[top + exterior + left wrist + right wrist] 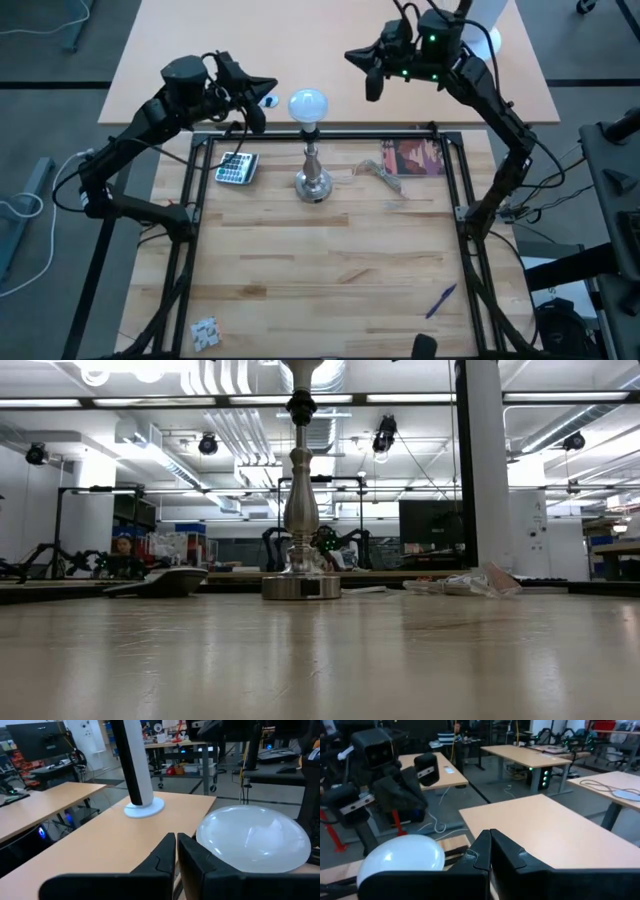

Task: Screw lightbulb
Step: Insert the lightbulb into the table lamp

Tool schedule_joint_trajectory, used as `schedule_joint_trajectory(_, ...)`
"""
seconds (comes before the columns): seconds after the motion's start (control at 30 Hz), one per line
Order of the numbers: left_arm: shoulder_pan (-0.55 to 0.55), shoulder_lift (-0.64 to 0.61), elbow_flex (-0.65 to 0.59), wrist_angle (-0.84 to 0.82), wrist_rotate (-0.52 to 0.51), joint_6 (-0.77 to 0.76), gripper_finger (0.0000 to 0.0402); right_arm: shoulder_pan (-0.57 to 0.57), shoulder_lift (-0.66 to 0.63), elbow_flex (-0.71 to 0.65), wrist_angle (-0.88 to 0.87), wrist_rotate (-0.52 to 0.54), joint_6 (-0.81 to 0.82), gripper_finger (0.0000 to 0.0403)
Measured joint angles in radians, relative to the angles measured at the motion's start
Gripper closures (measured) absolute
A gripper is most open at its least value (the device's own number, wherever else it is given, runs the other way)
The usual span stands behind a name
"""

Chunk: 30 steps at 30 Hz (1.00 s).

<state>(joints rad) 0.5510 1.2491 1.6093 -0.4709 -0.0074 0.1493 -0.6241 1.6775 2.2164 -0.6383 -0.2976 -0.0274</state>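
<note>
The white lightbulb (307,104) sits upright on top of the silver stand (313,180) at the middle of the table's far part. The low view shows the stand (301,510). My left gripper (268,101) hangs shut just left of the bulb, pointing level toward it with a small gap between. In the left wrist view the bulb (252,840) lies beside the shut fingers (176,851). My right gripper (366,68) hangs shut to the far right of the bulb, which shows low in the right wrist view (402,857).
A calculator (236,167) lies left of the stand; clear wrapping (375,172) and a dark red packet (412,157) lie to its right. A blue pen (441,300) and a small white piece (205,332) lie near the front. A white cylinder on a round base (137,765) stands on the far table.
</note>
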Motion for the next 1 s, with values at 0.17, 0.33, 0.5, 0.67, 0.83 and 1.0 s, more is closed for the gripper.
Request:
schedule_joint_trajectory(0.17,-0.003,0.002,0.0,0.0,0.001,0.0,0.0381,0.007,0.0,-0.01,0.001,0.001,0.0,0.0403)
schedule_joint_trajectory(0.33,-0.016,0.01,-0.001,0.001,0.043,-0.004,0.0382,0.007,0.0,-0.01,0.001,0.001,0.0,0.0403)
schedule_joint_trajectory(0.5,-0.027,0.017,-0.001,0.008,0.062,-0.009,0.0399,0.007,0.004,-0.01,0.0,0.001,0.0,0.0403)
schedule_joint_trajectory(0.67,-0.031,0.019,-0.002,0.025,0.062,-0.036,0.0393,0.011,0.023,-0.014,-0.022,0.002,0.081,0.0403)
schedule_joint_trajectory(0.83,-0.051,0.016,-0.002,0.027,0.064,-0.079,0.0389,0.013,0.024,-0.014,-0.088,0.058,0.142,0.0403)
schedule_joint_trajectory(1.0,-0.067,0.015,-0.002,0.026,0.064,-0.136,0.04,0.005,-0.017,0.025,-0.407,0.475,0.273,0.0403)
